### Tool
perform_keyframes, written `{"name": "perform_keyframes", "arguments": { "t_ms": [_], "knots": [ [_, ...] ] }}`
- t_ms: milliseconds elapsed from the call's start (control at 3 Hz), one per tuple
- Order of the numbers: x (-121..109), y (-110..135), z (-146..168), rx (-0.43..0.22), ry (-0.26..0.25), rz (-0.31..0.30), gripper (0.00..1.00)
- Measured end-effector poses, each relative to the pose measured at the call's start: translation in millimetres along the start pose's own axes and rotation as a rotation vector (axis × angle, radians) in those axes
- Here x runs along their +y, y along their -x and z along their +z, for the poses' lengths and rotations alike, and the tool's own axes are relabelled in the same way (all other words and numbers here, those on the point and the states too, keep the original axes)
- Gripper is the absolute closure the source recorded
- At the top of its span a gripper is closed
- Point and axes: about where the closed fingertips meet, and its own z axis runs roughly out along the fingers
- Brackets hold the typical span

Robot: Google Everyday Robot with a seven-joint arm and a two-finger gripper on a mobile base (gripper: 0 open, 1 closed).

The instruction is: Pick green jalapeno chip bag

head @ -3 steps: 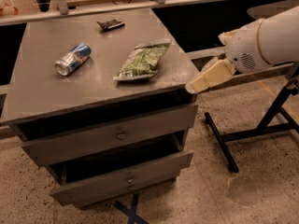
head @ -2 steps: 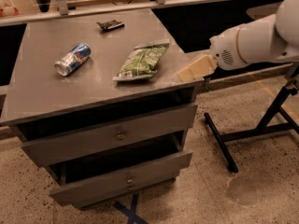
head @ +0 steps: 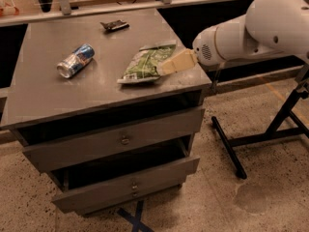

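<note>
The green jalapeno chip bag [head: 147, 64] is lying flat on the grey top of a drawer cabinet [head: 43, 95], toward the 3 o'clock side of that top and near its front corner, with its silvery ends pointing roughly to 1 and 7 o'clock. The gripper [head: 166, 67], carried on a white arm [head: 251, 28] reaching in from 3 o'clock, is being held low at the bag's 3 o'clock edge, its cream tip overlapping that edge in this view; whether contact is being made cannot be told, but the claw is wide open. The bag is not being lifted: it is resting fully on the surface. A blue and silver drink can [head: 75, 61] is lying on its side well apart at the bag's 9 o'clock, and a small dark flat object [head: 114, 25] is sitting at its 11 o'clock, near the back edge. The approach is judged to be nearly complete, while the grasp and the lift are being left to do.
</note>
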Motion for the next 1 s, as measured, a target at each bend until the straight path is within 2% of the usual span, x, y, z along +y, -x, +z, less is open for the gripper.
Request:
{"name": "perform_keyframes", "arguments": {
  "t_ms": [667,1000],
  "knots": [
    [28.6,26.9,57.2,-0.006,0.036,0.053,0.0],
    [40.0,28.9,80.0,0.001,0.047,0.068,0.0]
  ]
}}
